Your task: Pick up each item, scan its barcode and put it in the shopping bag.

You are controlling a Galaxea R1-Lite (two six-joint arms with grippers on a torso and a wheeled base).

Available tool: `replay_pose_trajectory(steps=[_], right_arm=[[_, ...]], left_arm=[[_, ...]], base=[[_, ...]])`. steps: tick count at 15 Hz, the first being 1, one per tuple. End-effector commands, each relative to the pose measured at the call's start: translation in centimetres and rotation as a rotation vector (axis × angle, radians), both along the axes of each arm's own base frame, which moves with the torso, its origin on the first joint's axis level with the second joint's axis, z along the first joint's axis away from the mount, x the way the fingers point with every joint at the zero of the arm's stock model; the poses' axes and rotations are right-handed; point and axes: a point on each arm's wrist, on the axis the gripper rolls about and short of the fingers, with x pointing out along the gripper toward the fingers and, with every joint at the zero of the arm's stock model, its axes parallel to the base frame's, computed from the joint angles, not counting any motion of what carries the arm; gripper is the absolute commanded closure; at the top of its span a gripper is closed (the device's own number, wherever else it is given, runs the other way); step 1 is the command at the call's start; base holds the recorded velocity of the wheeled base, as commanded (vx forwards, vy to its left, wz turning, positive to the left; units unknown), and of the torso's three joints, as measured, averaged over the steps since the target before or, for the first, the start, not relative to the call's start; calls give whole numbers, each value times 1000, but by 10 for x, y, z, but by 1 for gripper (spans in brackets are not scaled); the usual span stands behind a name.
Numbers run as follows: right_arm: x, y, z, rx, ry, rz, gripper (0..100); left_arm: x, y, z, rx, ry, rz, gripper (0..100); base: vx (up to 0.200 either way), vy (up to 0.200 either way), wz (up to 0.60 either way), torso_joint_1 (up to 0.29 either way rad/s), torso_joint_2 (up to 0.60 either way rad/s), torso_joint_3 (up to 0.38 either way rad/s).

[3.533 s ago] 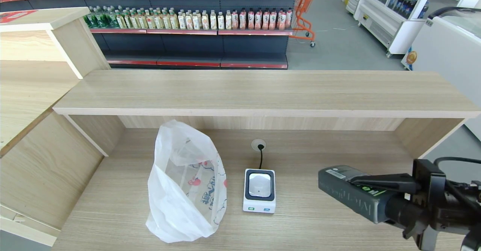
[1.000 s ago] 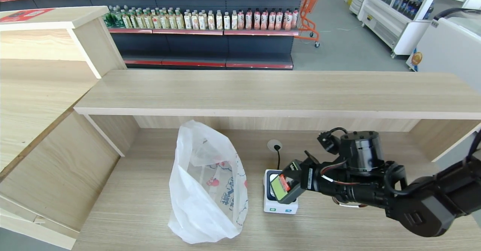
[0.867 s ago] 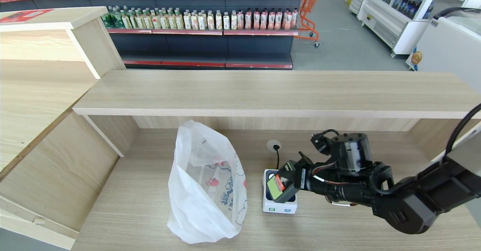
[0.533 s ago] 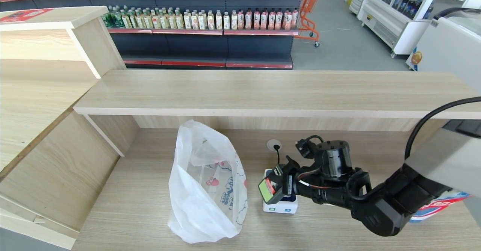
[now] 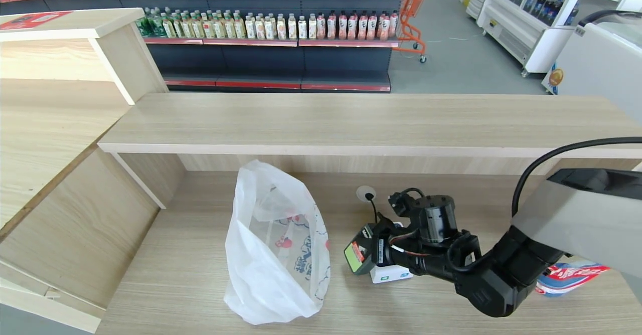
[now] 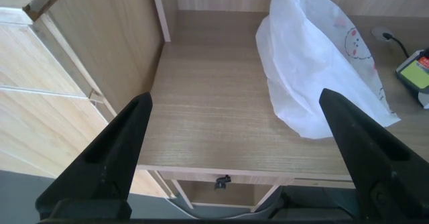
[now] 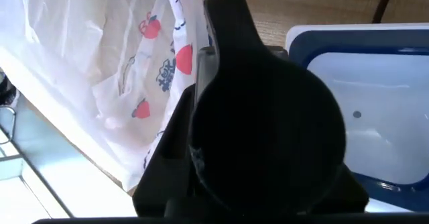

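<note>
Box (image 5: 355,258), dark with a green end face: clamped between the closed-in fingers of right gripper (image 5: 370,248), lying on its side in the air, low over the counter (image 5: 165,285). Sits between scanner (image 5: 392,274) and shopping bag (image 5: 276,255), green end turned toward the bag, near its side but apart from it. Partly hides the scanner from the head camera; touching it or just clear, cannot tell. Shown from the right wrist as well: scanner (image 7: 375,96), blue-rimmed, on one side, printed bag film (image 7: 100,63) on the other, and a dark bulk up close between them, probably the box and a finger together.

Left gripper (image 6: 238,127): fingers spread wide, nothing between them, over the near edge of the counter, to the left of the bag.

Bag standing, mouth open upward, walls slumped and partly folded in. One more item, a blue and red packet (image 5: 572,275), lying flat on the counter well to the right, behind the arm.

Step in hand, by judgement: the scan, still going on. Next move: bring the box back over the scanner to go on with the scan. Worth minding: thin film, easily pushed over or shut by a low approach.
</note>
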Motion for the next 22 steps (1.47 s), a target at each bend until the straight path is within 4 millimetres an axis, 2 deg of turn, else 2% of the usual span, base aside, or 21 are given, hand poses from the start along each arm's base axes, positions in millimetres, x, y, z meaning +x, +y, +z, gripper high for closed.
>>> replay_pose_trajectory(steps=[1, 5, 9, 18, 20, 22], right_arm=[[-5, -2, 28, 79, -30, -16, 100], [-15, -11, 49, 104, -53, -32, 100], [-19, -31, 38, 16, -56, -64, 100], [-21, -35, 37, -6, -54, -81, 100], [-25, -37, 46, 17, -75, -79, 100], [-44, -41, 81, 167, -77, -96, 100]], left_arm=[[0, 0, 0, 0, 0, 1, 0], [0, 0, 0, 0, 0, -1, 0], [0, 0, 0, 0, 0, 1, 0], [0, 0, 0, 0, 0, -1, 0], [0, 0, 0, 0, 0, -1, 0], [0, 0, 0, 0, 0, 1, 0]], base=[[0, 0, 0, 0, 0, 0], [0, 0, 0, 0, 0, 0], [0, 0, 0, 0, 0, 0], [0, 0, 0, 0, 0, 0], [0, 0, 0, 0, 0, 0], [0, 0, 0, 0, 0, 0]])
